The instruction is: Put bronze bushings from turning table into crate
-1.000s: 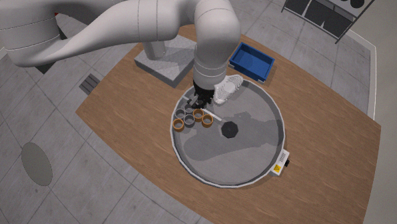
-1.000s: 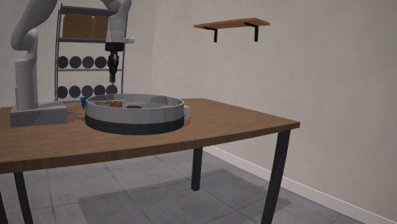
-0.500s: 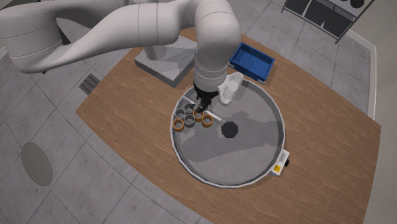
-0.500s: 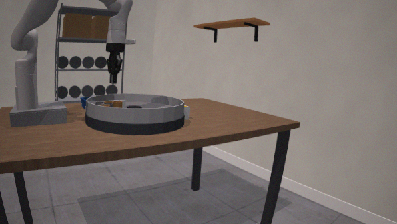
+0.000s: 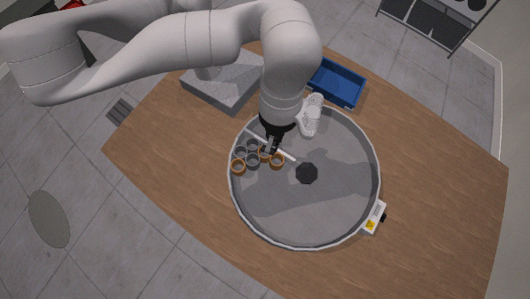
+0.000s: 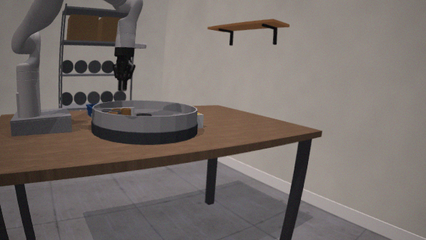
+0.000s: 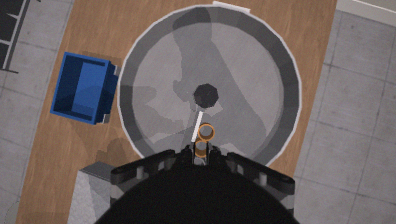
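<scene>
While aloft, end effector (image 6: 123,86) over bronze bushing (image 7: 202,148) (apart)

Three bronze bushings (image 5: 238,166) and four steel bushings (image 5: 253,163) stood upright, clustered near the rim of the grey turning table (image 5: 338,214). The blue crate (image 5: 338,83) sat just beside it, holding nothing.

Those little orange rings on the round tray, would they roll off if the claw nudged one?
Probably not: each bronze bushing stands on its flat end, so a nudge would likely slide it. It looks rigid, likely heavy for its size. Tipped sideways it could roll, though the turning table's raised rim should stop it.
</scene>
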Tool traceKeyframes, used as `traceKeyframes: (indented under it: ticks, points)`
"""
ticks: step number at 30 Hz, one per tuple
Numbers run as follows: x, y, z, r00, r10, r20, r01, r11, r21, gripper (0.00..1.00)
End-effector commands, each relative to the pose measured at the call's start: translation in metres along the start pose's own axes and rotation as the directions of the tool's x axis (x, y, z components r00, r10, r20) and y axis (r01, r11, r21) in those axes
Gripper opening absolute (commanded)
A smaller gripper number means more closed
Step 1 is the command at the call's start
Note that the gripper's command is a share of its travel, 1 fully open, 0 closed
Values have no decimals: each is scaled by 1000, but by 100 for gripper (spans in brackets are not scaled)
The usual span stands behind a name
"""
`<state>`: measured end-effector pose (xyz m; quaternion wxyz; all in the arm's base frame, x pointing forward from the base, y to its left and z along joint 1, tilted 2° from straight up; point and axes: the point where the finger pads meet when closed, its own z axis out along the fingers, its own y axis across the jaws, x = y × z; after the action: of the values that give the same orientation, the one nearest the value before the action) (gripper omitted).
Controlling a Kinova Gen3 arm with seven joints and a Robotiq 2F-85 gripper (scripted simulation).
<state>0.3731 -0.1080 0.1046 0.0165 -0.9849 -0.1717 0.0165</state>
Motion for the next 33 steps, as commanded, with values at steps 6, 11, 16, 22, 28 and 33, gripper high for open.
traceKeyframes:
  ticks: [6, 11, 16, 22, 28, 33]
  points:
    - [3, 3, 3, 981, -192, -1, 192, 981, -1, 19]
    - [3, 4, 4, 971, -239, -1, 239, 971, -1, 19]
    - [3, 4, 4, 971, -239, -1, 239, 971, -1, 19]
    - [4, 6, 6, 931, -366, -1, 366, 931, 0, 19]
    - [5, 7, 8, 891, -454, -1, 454, 891, 0, 19]
    - [5, 7, 8, 891, -454, -1, 454, 891, 0, 19]
